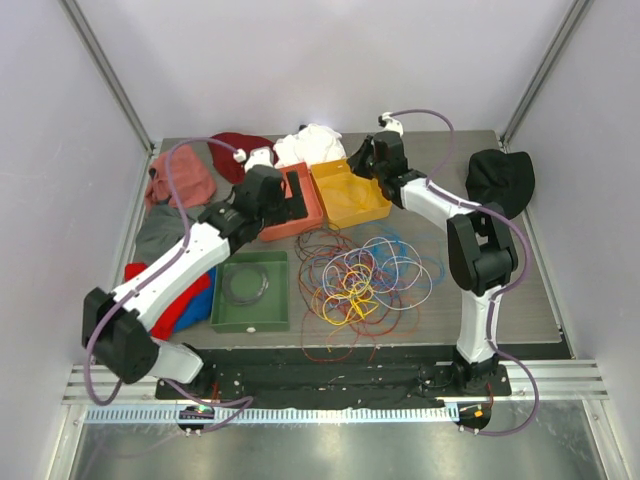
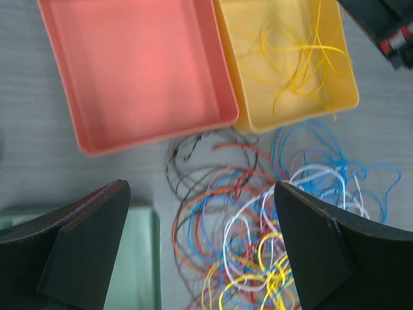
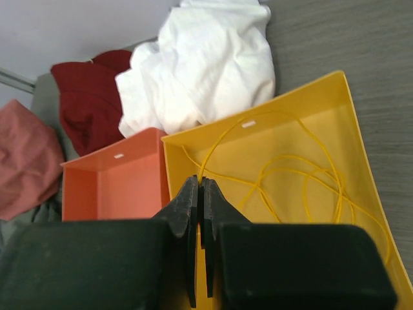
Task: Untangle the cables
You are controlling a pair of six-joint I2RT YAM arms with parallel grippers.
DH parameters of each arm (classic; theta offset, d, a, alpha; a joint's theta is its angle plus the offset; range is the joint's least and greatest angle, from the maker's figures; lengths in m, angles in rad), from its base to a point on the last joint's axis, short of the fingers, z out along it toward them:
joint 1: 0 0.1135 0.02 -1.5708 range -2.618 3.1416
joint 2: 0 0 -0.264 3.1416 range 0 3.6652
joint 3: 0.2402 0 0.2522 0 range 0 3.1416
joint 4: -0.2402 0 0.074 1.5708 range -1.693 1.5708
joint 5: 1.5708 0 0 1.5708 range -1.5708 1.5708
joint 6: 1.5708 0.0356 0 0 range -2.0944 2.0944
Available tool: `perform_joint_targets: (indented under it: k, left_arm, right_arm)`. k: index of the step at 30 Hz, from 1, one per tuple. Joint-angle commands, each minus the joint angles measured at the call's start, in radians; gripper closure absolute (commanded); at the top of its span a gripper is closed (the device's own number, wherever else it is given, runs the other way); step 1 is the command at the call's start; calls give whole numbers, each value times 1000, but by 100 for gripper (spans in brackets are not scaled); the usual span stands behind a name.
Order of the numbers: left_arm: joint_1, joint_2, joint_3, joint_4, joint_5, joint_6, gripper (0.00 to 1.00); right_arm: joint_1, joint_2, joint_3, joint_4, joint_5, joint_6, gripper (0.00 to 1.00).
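Red tray (image 1: 312, 212), yellow tray (image 1: 352, 208), green tray (image 1: 250, 312): three are counted, beside one tangle of thin multicoloured cables (image 1: 360, 275). The left gripper (image 2: 200, 187) is spread, the right gripper (image 3: 201, 186) pressed together.

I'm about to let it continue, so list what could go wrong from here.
1. The cables lie in one dense pile, colours interlaced; pulling one will likely drag or tighten the others.
2. The open left hand looks down on many strands, so closing there may catch several at once.
3. The shut right hand sits over the yellow tray; it may drag the yellow cable out of it.
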Motion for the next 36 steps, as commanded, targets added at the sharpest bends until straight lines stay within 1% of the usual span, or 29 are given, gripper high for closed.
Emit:
perform_joint_targets:
  k: [1, 2, 3, 5, 6, 8, 9, 12, 14, 17, 18, 19, 20, 21, 22, 23, 24, 25, 27, 28, 29, 30, 31, 32, 34, 36]
  left_arm:
    - [-26, -154, -113, -17, -36, -38, 0]
    - [-30, -173, -133, -18, -37, -44, 0]
    - [-33, -193, -150, -15, -36, -53, 0]
    - [-44, -234, -196, -11, -37, -55, 0]
    - [-47, -245, -210, -12, -42, -58, 0]
    - [-53, -271, -238, -21, -44, -64, 0]
    - [-55, -277, -247, -25, -45, -65, 0]
    - [-62, -302, -273, -21, -47, -72, 0]
    - [-64, -305, -281, -17, -48, -73, 0]
    - [-70, -302, -279, -14, -39, -69, 0]
    - [-72, -302, -279, -8, -34, -67, 0]
    - [-73, -297, -279, -6, -30, -65, 0]
    - [-76, -293, -279, -5, -16, -65, 0]
    - [-78, -281, -279, 0, -4, -62, 0]
    - [-82, -271, -279, 2, 5, -61, 0]
    - [-84, -264, -279, 2, 28, -59, 0]
    - [-88, -244, -279, 3, 36, -56, 0]
    - [-99, -235, -281, 8, 42, -56, 0]
    - [-110, -216, -282, 8, 54, -56, 0]
    - [-127, -202, -289, 12, 55, -55, 0]
    - [-134, -196, -293, 17, 55, -55, 0]
    - [-144, -193, -299, 23, 56, -53, 0]
    - [-159, -187, -305, 35, 58, -52, 0]
    - [-168, -184, -321, 41, 61, -53, 0]
    - [-190, -175, -336, 52, 64, -59, 0]
    - [-203, -169, -358, 71, 68, -67, 0]
  right_arm:
    - [0, -13, 39, -66, 17, -58, 93]
    - [0, -7, 45, -83, 16, -69, 89]
    - [3, -4, 51, -116, 16, -75, 80]
    - [7, -6, 66, -149, 34, -93, 70]
    - [10, -16, 68, -163, 45, -104, 59]
    - [26, -32, 76, -222, 97, -132, 50]
    - [35, -55, 77, -251, 118, -142, 44]
    - [59, -84, 89, -315, 230, -190, 34]
    - [64, -113, 91, -341, 297, -198, 33]
    - [64, -194, 36, -357, 330, -184, 32]
    - [67, -235, 1, -322, 316, -164, 32]
    - [72, -277, -89, -294, 307, -150, 32]
    - [78, -373, -142, -263, 300, -141, 32]
    - [88, -418, -192, -205, 265, -127, 33]
    - [116, -462, -293, -182, 260, -127, 33]
    - [133, -549, -340, -177, 269, -127, 34]
    - [150, -584, -381, -176, 269, -121, 34]
    - [176, -622, -457, -176, 261, -118, 35]
    - [208, -722, -541, -179, 261, -101, 37]
    - [219, -756, -628, -180, 241, -88, 38]
    - [254, -788, -673, -180, 235, -75, 41]
    - [269, -861, -719, -176, 232, -63, 42]
    - [289, -891, -801, -174, 230, -34, 44]
    - [323, -926, -837, -174, 232, -22, 47]
    - [352, -1006, -927, -176, 249, 5, 48]
    - [365, -1046, -967, -189, 273, 23, 49]
